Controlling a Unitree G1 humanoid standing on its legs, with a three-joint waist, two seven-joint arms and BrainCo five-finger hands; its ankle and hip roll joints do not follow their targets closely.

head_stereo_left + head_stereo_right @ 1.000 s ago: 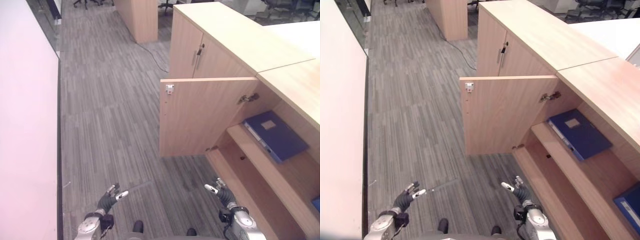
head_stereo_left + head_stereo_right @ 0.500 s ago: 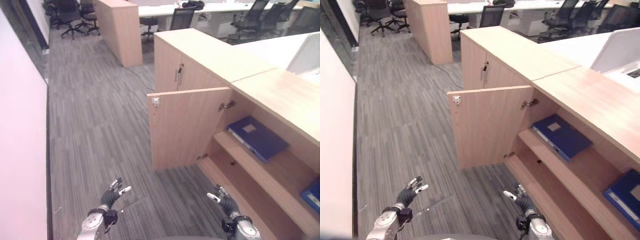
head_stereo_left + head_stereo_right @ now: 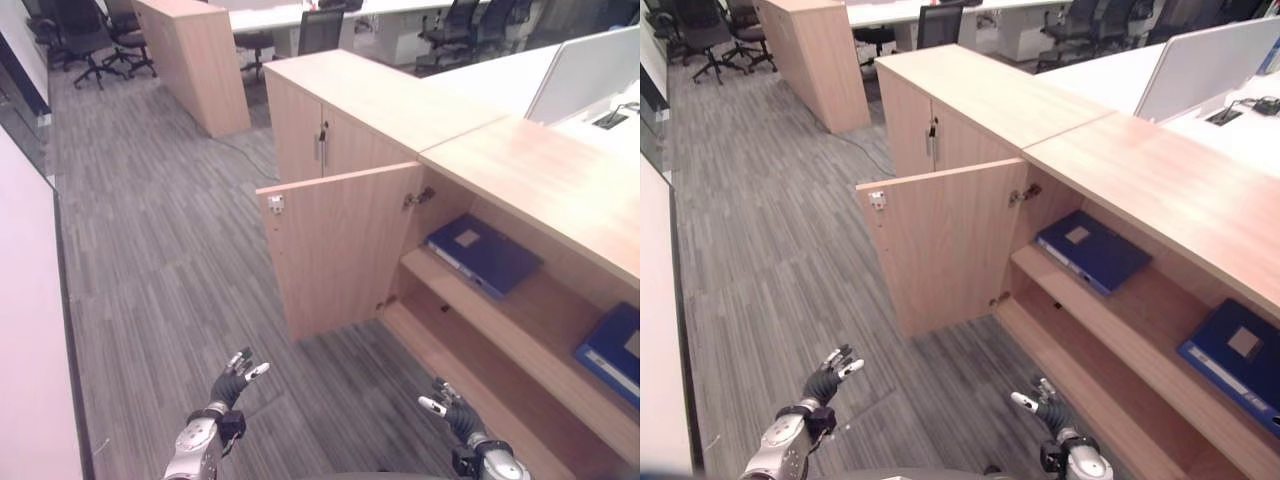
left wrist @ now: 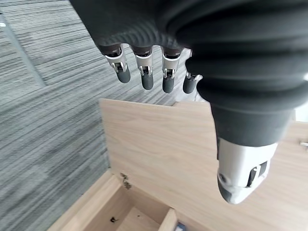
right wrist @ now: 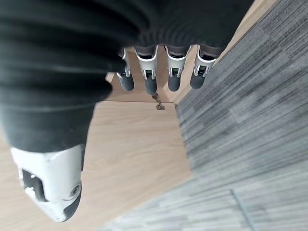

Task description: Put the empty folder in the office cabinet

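In the left eye view two blue folders lie flat in the open office cabinet point(image 3: 500, 170): one folder point(image 3: 483, 254) on the upper shelf ahead and to the right of the right hand point(image 3: 452, 416), its long axis running diagonally toward the open door point(image 3: 340, 245), and a second folder point(image 3: 612, 352) further right; both hands hang low over grey striped carpet point(image 3: 150, 260), the left hand point(image 3: 235, 376) with fingers spread, empty. In the right eye view office chairs point(image 3: 700, 30) and desks stand far beyond the hands. In the wrist views, each hand's fingers are straight and apart, holding nothing.
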